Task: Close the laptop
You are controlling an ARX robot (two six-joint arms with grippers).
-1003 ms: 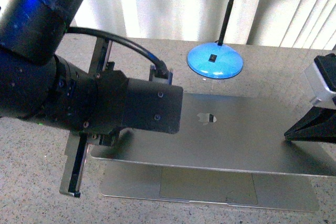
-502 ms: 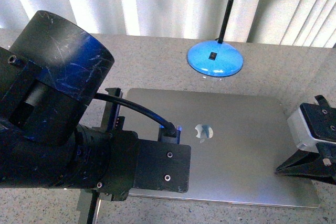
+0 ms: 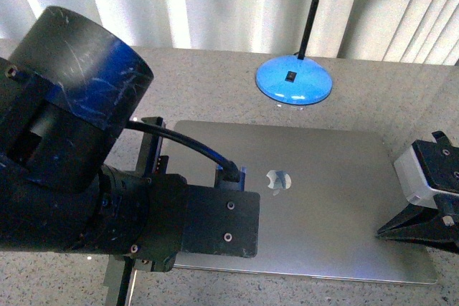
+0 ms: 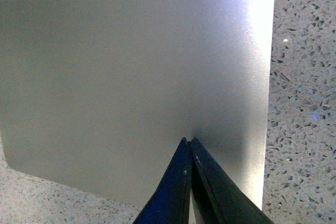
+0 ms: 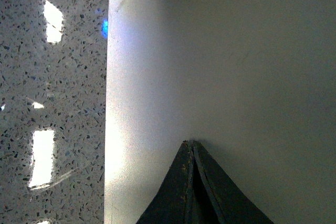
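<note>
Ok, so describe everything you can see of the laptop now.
The laptop is thin and silver-grey, matte metal by its look, with rounded corners and a pale apple logo on the lid. It is shut, with no keys or screen showing, and lies flat on the speckled table, nearer than the blue lamp base. The left gripper and right gripper, both shut, appear to rest their tips on the lid near opposite side edges. The left arm hides its near left corner.

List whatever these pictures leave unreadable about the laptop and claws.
- Front view: left arm covers the laptop's near-left corner and the left claw.
- Front view: right claw partly cut off by the edge.
- Every view: keys and screen hidden inside the shut laptop.
</note>
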